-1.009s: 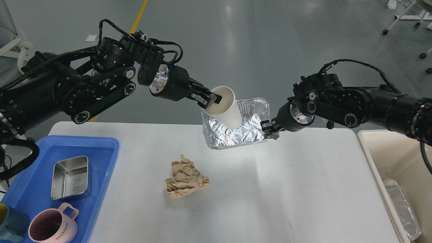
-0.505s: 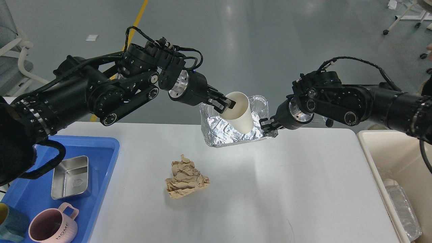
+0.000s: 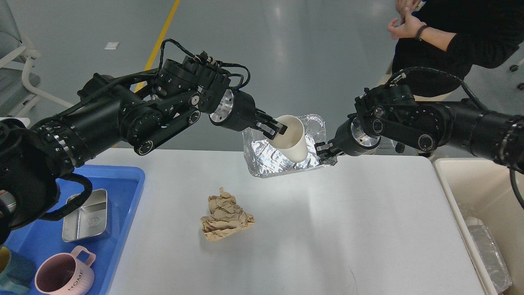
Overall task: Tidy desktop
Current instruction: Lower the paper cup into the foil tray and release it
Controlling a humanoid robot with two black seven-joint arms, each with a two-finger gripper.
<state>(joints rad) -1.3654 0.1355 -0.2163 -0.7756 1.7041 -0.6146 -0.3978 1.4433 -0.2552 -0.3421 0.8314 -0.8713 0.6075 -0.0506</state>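
You are looking down at the large white rectangular desktop, which is filling most of the lower view. At its left side the blue plastic tray is lying, and it is carrying a small rectangular steel box and a pink mug with a handle. At the right edge the cream rectangular bin is standing, with a clear plastic container inside it.

Above the far edge of the desktop, your two black arms are meeting over a crumpled silver foil tray. The right gripper is pinching the right rim of this foil tray, with its fingers closed on the foil. The left gripper is grasping the rim of a white paper cup — one finger is sitting inside the mouth, the other outside. The cup is tilting, and its bottom is reaching down into the foil tray.

Near the middle of the desktop a crumpled ball of brown paper is lying alone — well apart from both grippers.
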